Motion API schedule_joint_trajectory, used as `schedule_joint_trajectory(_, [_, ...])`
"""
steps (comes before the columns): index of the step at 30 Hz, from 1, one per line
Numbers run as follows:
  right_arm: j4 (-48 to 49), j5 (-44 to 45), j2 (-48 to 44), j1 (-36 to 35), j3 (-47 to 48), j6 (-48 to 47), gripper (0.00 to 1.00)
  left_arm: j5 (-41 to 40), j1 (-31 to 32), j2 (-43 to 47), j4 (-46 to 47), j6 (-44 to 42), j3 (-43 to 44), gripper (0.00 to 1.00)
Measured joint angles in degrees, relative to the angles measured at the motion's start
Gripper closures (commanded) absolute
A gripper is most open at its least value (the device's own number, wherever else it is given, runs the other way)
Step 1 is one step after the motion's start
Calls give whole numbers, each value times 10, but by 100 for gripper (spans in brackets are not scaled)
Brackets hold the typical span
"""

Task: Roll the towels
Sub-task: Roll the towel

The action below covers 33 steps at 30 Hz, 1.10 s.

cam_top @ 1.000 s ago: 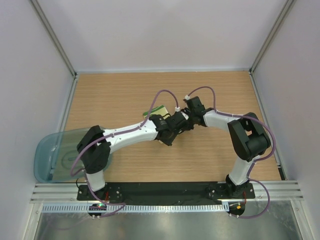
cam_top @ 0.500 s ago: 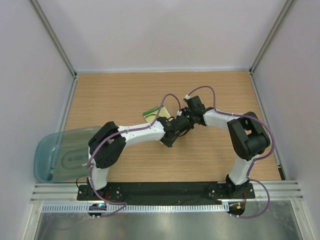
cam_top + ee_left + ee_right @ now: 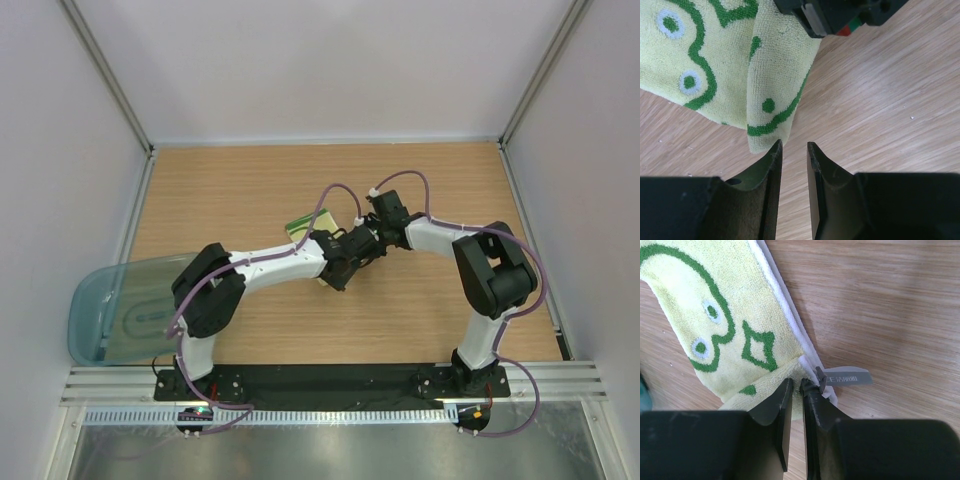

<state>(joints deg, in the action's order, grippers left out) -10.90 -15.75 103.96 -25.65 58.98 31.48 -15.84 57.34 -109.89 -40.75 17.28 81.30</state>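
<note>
The patterned towel is pale yellow-green with green lines and white dots and lies on the wood table, its near edge folded over. In the top view only its far corner shows past the arms. My right gripper is shut on the towel's white-hemmed edge, next to the grey label. My left gripper is open by a narrow gap and empty, its tips just in front of the folded corner. Both grippers meet at mid-table, left and right. The pale mint-blue towel is not in view.
A translucent teal-grey bin hangs over the table's left near edge, beside the left arm's base. White walls stand on three sides of the table. The right gripper's body shows at the top of the left wrist view.
The left arm's elbow has swung to the right and its wrist has shifted slightly by the towel. The right arm has hardly moved and keeps its hold.
</note>
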Motion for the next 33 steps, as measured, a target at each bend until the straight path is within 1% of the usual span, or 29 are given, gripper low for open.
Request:
schedule_joint_trajectory(8, [-1,0,2,0,3,0,82,1,-4,0,7,2,0,73])
schedule_joint_trajectory(18, [-1,-1,3,0,5,-1,82,5,-43,-1,24,3,0,73])
schedule_joint_trajectory(24, [-1,-3,8,0,9,-1,82,18,-60,-5,48,3,-26,73])
schedule_joint_trajectory(33, [-3,-6,14,0,16,-3,83,42,-63,-11,88,3,-54,74])
